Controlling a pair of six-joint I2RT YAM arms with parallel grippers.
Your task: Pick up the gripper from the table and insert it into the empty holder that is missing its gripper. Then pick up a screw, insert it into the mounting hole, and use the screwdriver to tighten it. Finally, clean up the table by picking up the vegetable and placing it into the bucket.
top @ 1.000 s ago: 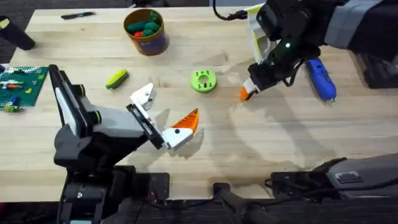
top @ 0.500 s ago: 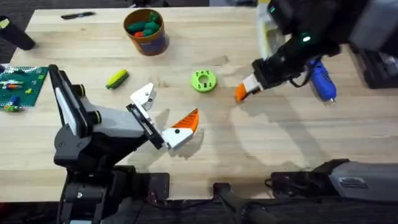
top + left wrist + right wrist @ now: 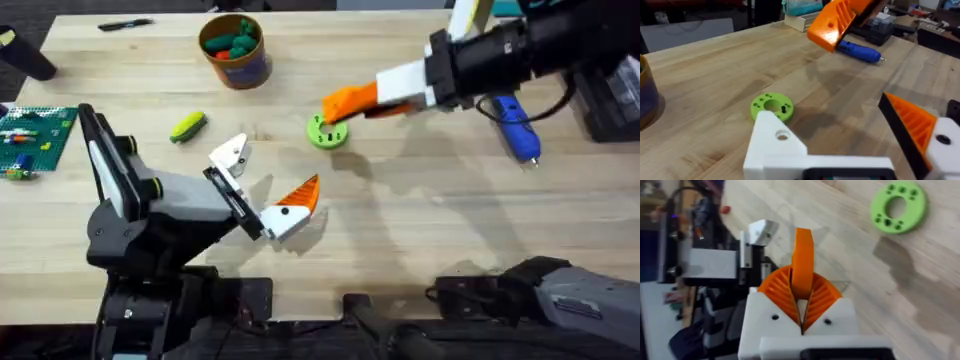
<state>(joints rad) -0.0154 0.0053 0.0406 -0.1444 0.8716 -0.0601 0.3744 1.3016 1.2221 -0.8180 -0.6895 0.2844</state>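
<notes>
1. The right end effector [image 3: 352,100] is clamped on the gripper [image 3: 802,262], held in the air above the green disc [image 3: 327,131].
2. The left end effector [image 3: 262,185] is raised above the tabletop [image 3: 430,210], fingers apart; its holder [image 3: 231,154] is empty.
3. The screwdriver [image 3: 516,126] lies at the right, the vegetable [image 3: 188,127] near the bucket [image 3: 235,50].

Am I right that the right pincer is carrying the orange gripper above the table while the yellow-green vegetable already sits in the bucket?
Not quite: the overhead view shows the vegetable on the table, left of the bucket. The right pincer does hold the gripper aloft.
</notes>
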